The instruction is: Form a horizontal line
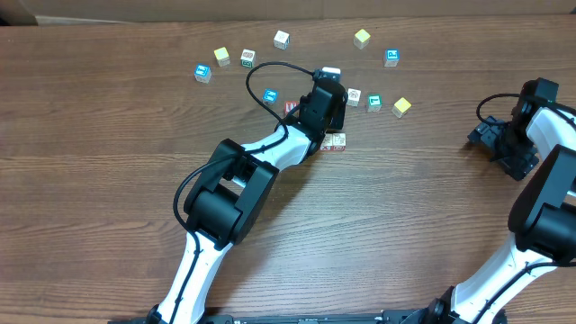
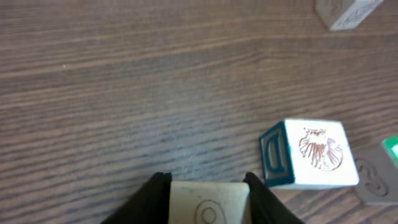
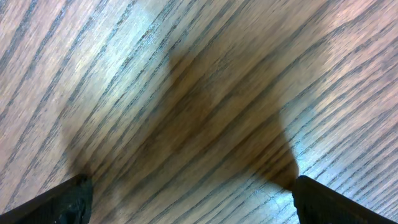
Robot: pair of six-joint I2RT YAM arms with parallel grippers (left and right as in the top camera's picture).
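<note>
So my left gripper (image 2: 206, 182) is clamped on a whitish cube (image 2: 208, 205), down at the table (image 2: 124, 93), just beside the horizontal line (image 1: 335, 141). That's only two cubes touching so far, mid-table. This one isn't butted up yet, more loose cubes left. My right gripper (image 3: 193, 194) is spread wide, empty, off to the side.

A brown wood-grain counter (image 1: 108, 180) carries scattered small wooden cubes. Two red-printed cubes (image 1: 333, 141) lie touching near its middle. Just beyond that pair a whitish cube (image 1: 354, 96), a green-marked cube (image 1: 374, 103) and a yellow cube (image 1: 401, 107) sit in a loose row. Left of the pair lies a blue-marked cube (image 1: 270, 96). More cubes lie farther beyond.
</note>
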